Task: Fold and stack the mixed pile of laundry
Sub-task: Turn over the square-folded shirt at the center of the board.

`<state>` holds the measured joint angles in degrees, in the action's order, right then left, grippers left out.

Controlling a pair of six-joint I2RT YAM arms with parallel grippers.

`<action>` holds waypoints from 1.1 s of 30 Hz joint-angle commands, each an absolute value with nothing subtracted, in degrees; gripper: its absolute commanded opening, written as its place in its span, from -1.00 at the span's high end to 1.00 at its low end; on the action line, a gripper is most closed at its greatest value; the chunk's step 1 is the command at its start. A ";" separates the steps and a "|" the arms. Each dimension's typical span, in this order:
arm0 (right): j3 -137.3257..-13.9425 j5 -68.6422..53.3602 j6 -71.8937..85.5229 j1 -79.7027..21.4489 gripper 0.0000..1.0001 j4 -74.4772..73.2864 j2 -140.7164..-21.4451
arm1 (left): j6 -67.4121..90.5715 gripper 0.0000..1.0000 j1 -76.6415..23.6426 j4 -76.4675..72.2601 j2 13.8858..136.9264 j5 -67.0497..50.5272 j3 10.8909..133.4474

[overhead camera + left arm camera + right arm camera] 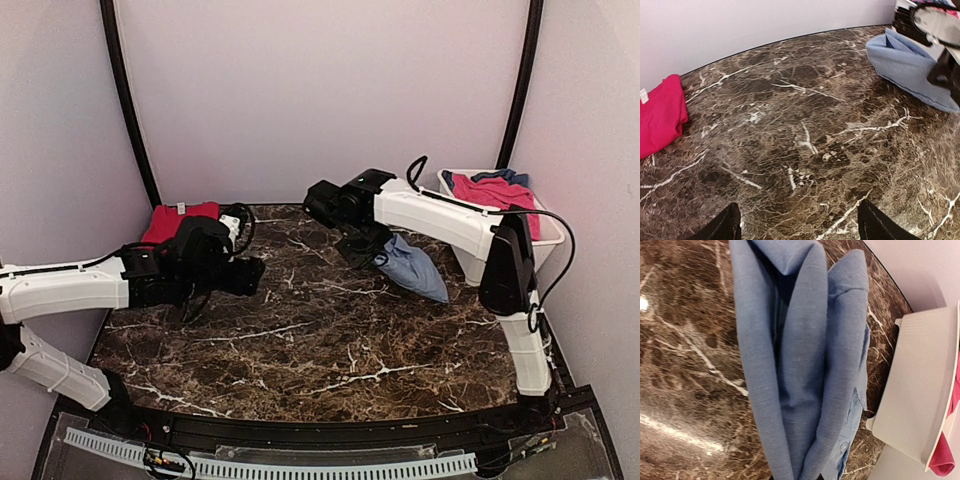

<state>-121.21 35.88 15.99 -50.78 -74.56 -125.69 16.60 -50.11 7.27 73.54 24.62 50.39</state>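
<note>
Light-blue shirt [415, 268], red garment [178, 221], white tub [915, 390], dark-brown white-veined marble table [320, 340].

One each: red garment [178, 222], pink-red piece [497, 192], light-blue shirt [412, 268], dark-blue piece [516, 178], tub [468, 262].

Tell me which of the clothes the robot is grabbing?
The light-blue shirt, bunched in the right end effector. The folded red piece lies alone; the other clothes sit in the tub.

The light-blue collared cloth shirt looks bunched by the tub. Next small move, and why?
Probably drag the light-blue shirt toward the middle of the dark marble table: the right gripper seems to pinch it, bunched beside the white plastic tub.
</note>
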 commanded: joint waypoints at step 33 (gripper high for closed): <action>-98.74 -2.49 17.82 -50.57 -0.57 -38.79 -107.61 | 40.29 -0.65 -30.10 5.13 71.50 -7.21 42.30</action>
<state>-106.89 4.40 17.65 -59.90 -48.34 -114.61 39.03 -25.45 11.57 67.02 -0.43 42.96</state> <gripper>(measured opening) 0.801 0.823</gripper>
